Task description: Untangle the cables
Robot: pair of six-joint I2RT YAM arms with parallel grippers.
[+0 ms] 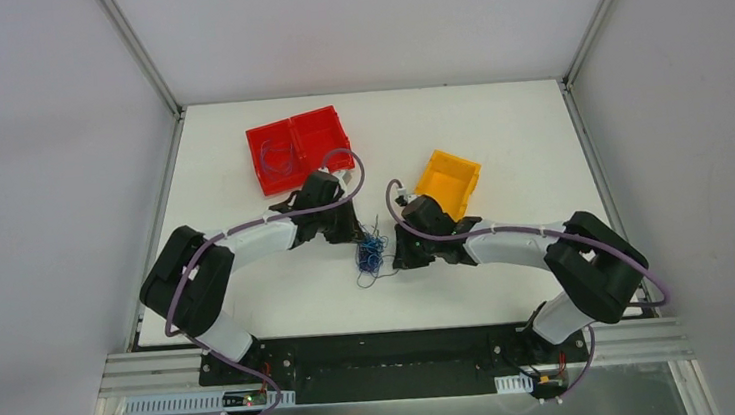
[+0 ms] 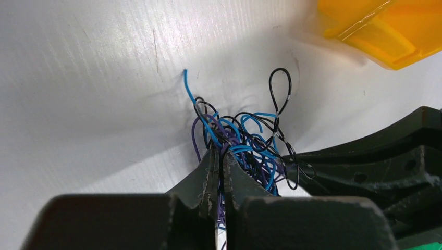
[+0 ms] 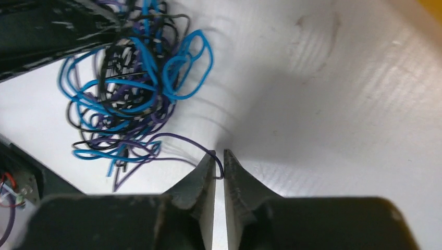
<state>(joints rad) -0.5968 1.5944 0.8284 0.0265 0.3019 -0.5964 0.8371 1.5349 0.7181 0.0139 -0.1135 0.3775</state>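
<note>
The left claw (image 2: 219,156) is pinched together right inside the cables (image 2: 245,133), with dark strands running down the slit between its tips. The right claw (image 3: 219,160) is nearly together too, nipping one purple strand that trails out from the heap.

That lone strand reads best from the right wrist. From overhead the cables are just a small blue-black scribble on the counter (image 1: 282,305), midway between the two claws. The left wrist shows a blue end poking up and a black loop standing over the tangle, with a corner of the yellow bin (image 2: 385,36) behind. The red bin (image 1: 258,167) shows only from above.

Count: two arms, two claws, one tangle in blue, black and purple, and two bins. The red bin has two compartments, with a thin loop in its left one.

The counter is white and scuffed. White walls close three sides, with metal posts in the far corners.
</note>
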